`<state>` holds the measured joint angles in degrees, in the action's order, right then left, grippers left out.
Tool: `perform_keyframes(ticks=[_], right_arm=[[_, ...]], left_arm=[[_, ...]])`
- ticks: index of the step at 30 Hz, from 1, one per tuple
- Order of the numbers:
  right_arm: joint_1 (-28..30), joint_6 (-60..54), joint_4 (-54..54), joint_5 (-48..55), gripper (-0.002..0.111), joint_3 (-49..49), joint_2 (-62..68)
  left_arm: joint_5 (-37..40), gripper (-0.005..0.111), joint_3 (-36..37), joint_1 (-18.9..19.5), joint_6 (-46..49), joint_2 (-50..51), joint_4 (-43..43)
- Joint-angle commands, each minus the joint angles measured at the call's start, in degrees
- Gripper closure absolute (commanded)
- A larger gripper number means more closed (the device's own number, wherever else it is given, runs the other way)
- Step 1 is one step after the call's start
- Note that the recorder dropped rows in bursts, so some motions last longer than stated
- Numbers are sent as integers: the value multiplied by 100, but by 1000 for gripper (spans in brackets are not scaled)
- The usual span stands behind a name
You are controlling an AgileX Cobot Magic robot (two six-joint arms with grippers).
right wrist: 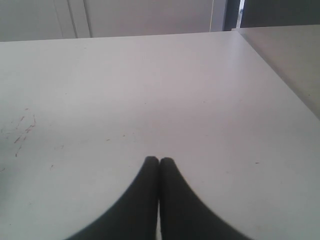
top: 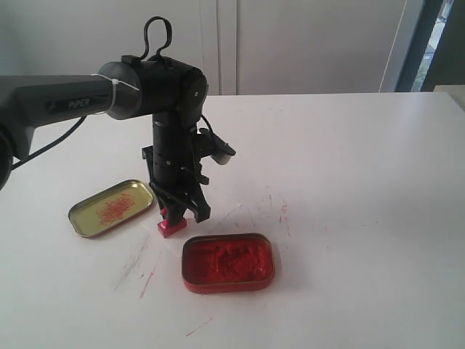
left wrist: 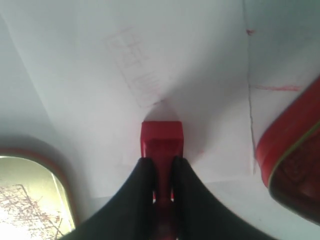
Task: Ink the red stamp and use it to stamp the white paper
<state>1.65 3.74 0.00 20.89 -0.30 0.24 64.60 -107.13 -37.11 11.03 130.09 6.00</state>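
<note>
I see my left jaws clamped on the red stamp (left wrist: 161,137), its base down on the white paper (left wrist: 150,65), between ink tin (top: 228,262) and lid (top: 110,208); right jaws closed, empty.

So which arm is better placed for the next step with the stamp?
Left. The left gripper is shut on the stamp, which is at the paper, next to the ink tin. The right gripper is shut on nothing over bare table, with no task thing in its view.
</note>
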Motion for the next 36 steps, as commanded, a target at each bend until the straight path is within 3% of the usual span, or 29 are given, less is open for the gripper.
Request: perform_keyframes(ticks=[1,36], right_arm=[[8,-1,0,-77,108,30,-24],[8,-1,0,-77,108,30,-24]], left_arm=[[537,107,183,-3,-63,644,-336],[537,107,242,-14,-53,650,-275]])
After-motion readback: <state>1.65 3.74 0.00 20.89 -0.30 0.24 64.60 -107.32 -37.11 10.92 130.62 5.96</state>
